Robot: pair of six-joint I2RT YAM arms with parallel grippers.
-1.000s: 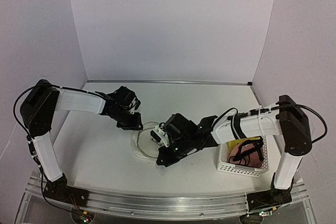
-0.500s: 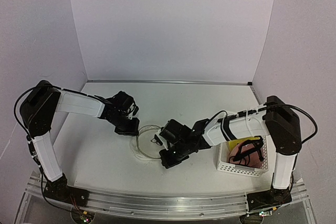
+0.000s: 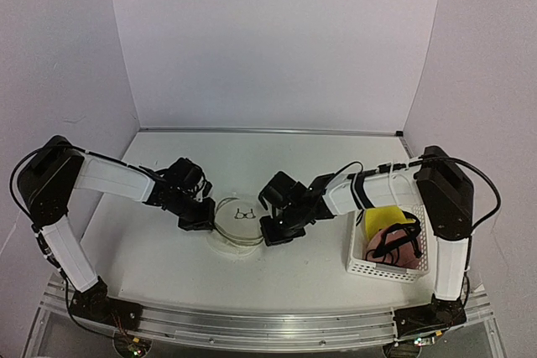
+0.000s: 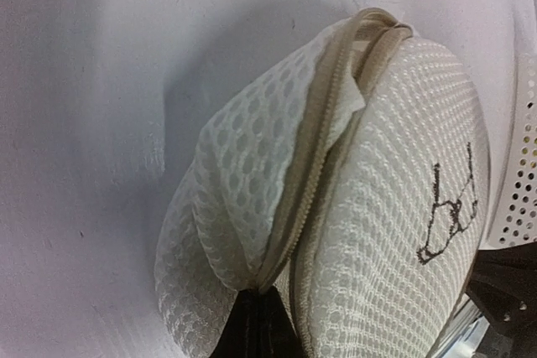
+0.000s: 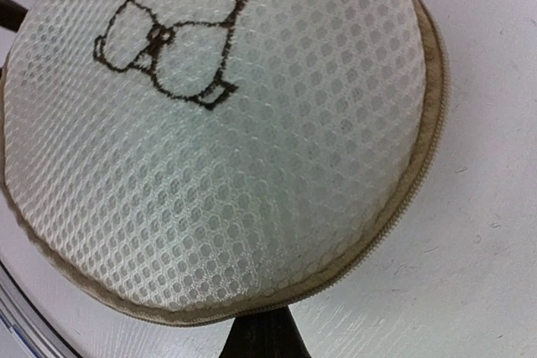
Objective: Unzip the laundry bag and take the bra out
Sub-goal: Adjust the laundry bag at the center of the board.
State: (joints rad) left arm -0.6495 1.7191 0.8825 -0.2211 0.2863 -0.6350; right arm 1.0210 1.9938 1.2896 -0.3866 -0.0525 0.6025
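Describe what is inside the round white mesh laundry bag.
Only the round white mesh laundry bag itself shows: its mesh face, the black bra outline and the beige zip along the rim. The weave hides the inside, so no contents can be made out.

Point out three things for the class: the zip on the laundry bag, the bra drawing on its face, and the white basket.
zip (image 4: 312,165), left wrist view, midway along the beige track.
bra drawing (image 5: 156,37), right wrist view, where the cups meet.
white basket (image 3: 377,271), top view, its near perforated wall.
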